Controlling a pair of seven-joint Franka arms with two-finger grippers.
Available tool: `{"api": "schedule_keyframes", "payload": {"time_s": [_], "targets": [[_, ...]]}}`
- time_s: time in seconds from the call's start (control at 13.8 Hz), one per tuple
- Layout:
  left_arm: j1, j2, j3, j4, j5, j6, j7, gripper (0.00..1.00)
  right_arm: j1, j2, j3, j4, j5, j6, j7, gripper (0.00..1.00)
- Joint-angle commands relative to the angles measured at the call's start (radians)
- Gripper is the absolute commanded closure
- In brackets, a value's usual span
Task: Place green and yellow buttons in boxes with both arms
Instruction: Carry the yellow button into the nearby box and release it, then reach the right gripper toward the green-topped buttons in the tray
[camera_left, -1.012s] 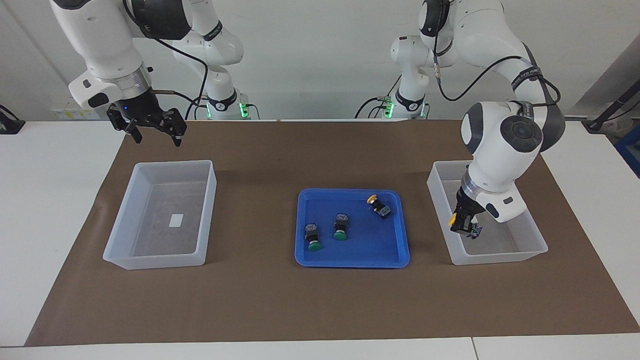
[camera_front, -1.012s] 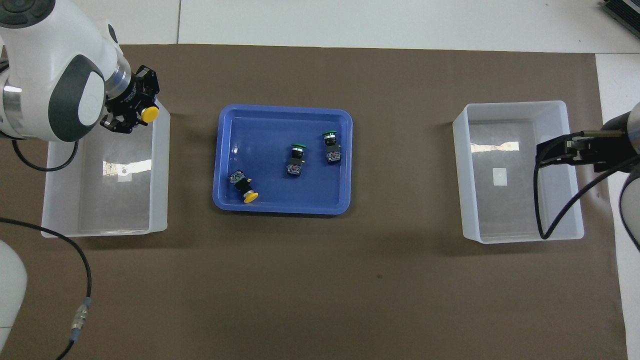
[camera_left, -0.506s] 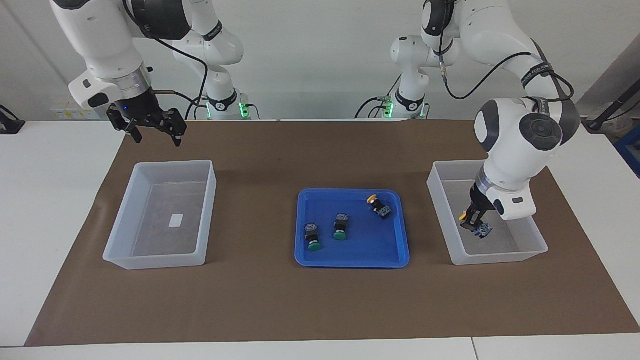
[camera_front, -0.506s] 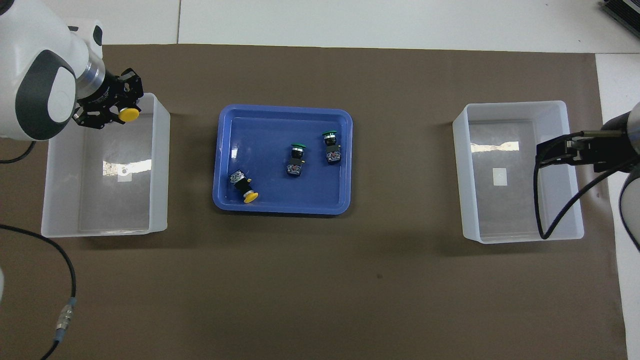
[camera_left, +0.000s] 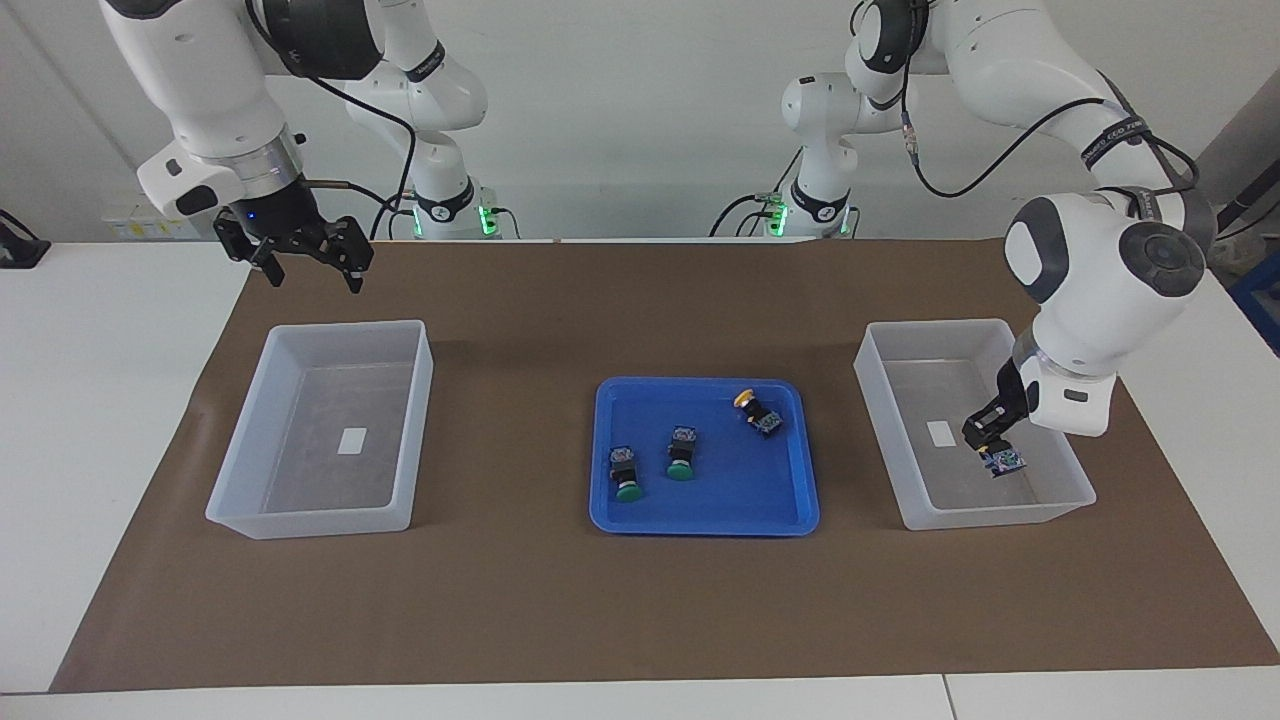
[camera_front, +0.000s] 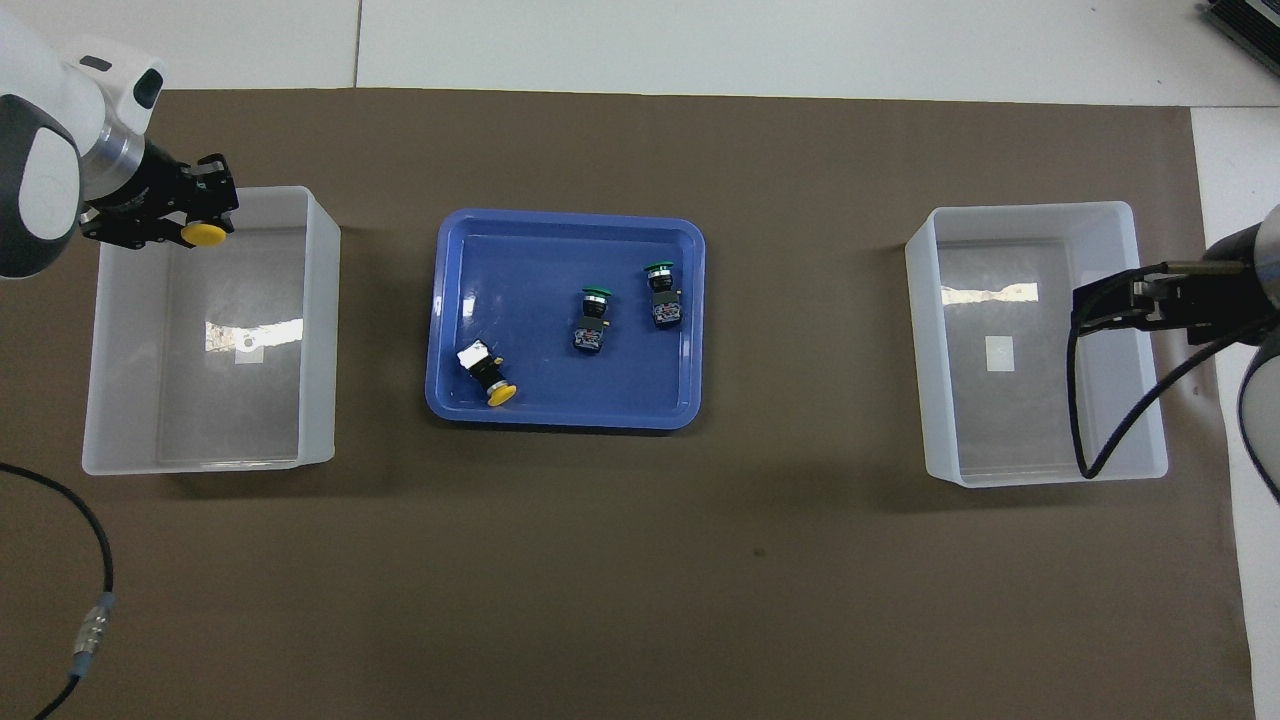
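Facing view: the left tool (camera_left: 990, 440) hangs above the box (camera_left: 880, 345) at the left arm's end of the tabletop (camera_left: 560, 600), over its floor, its fingers pinching a yellow button (camera_left: 1003, 461) by the black body. The bluish-grey base of that button points down toward the box floor below the tool; from overhead its round yellow cap (camera_front: 208, 234) shows just beside the fingers, and a small white label (camera_left: 940, 433) lies on the box floor beside the tool.

Outward from there, toward the middle of the tabletop, a shallow blue tray (camera_left: 705, 522) holds the other three switches lying on their sides. The second yellow button (camera_left: 757, 411) is the one closest to the left tool; the two green buttons (camera_left: 682, 453) (camera_left: 625, 473) lie side by side past it, each with a black body, bluish-grey base and round green cap.

At the right arm's end sits the second box (camera_left: 240, 520), translucent whitish, with its own label (camera_left: 352, 440). The right tool (camera_left: 300, 262) waits with fingers spread, holding nothing, above the brown mat (camera_left: 560, 600) at that box's robot-side edge.
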Motion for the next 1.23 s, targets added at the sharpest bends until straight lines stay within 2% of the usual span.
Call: {"api": "schedule_keyframes", "payload": {"time_s": [0.0, 0.14, 0.51, 0.65, 0.87, 1.08, 1.16], "targets": [[0.027, -0.057, -0.003, -0.093, -0.016, 0.027, 0.107, 1.00, -0.012, -0.015, 0.005, -0.011, 0.023, -0.004, -0.029, 0.00], [0.032, -0.093, -0.003, -0.193, -0.016, 0.107, 0.119, 1.00, -0.013, -0.014, 0.005, -0.011, 0.023, -0.004, -0.029, 0.00], [0.030, -0.207, -0.003, -0.555, -0.014, 0.456, 0.119, 1.00, -0.022, -0.015, 0.006, -0.011, 0.025, -0.013, -0.030, 0.00], [0.023, -0.207, 0.001, -0.615, -0.014, 0.520, 0.119, 1.00, -0.012, -0.012, 0.022, -0.009, 0.025, 0.017, -0.038, 0.00], [0.020, -0.189, 0.001, -0.698, -0.013, 0.644, 0.124, 1.00, 0.065, 0.003, 0.033, -0.044, 0.023, 0.154, 0.058, 0.00], [0.015, -0.170, 0.001, -0.744, -0.013, 0.719, 0.124, 0.99, 0.198, 0.110, 0.033, -0.038, 0.004, 0.290, 0.246, 0.00], [0.015, -0.172, 0.001, -0.744, -0.013, 0.719, 0.124, 0.86, 0.241, 0.148, 0.033, -0.038, 0.000, 0.340, 0.320, 0.00]]}}
